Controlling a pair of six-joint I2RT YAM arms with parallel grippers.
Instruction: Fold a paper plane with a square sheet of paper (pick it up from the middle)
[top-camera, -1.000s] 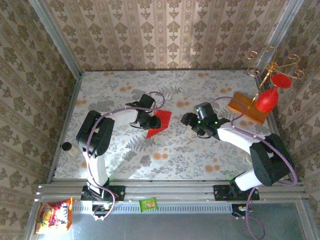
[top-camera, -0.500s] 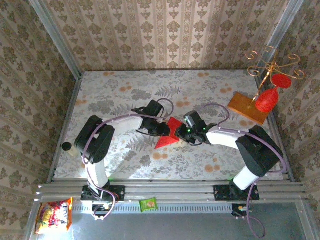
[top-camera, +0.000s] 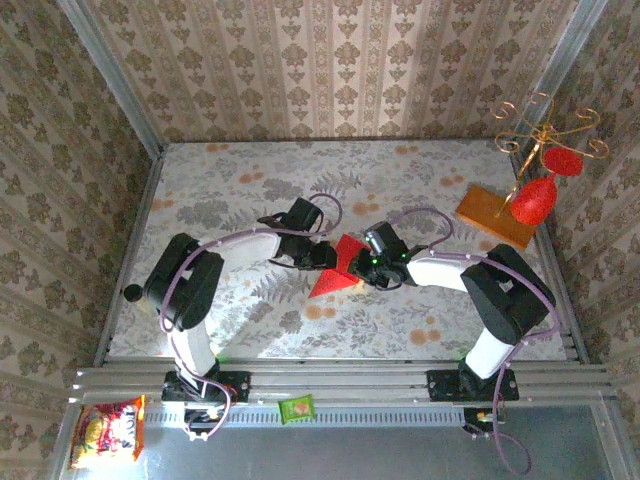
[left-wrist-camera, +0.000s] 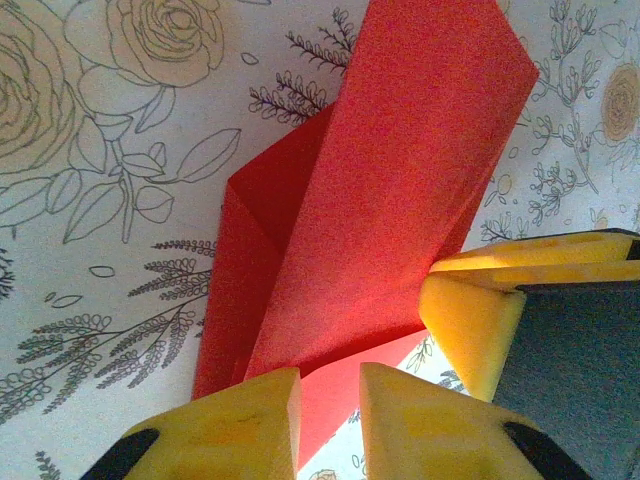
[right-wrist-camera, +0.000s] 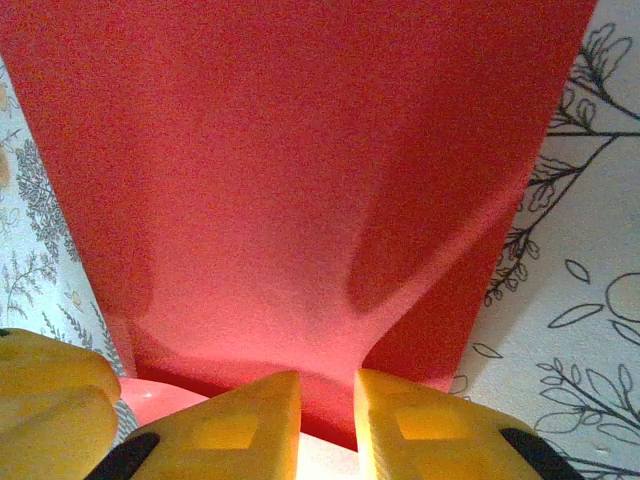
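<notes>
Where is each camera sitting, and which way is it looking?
Top camera: high above and behind the arms, looking down at the flowery table; both arms show, with the left gripper and right gripper at the red paper.
Left wrist camera: on the left arm, looking along its yellow fingers at the paper; a right gripper finger pokes in.
Right wrist camera: on the right arm, looking along its yellow fingers at the paper up close.
Shared: all three see the red paper, with both grippers at it.

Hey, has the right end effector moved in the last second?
Yes. In the top view the right end effector has shifted left, away from the wooden board, and is now at the red paper.
</notes>
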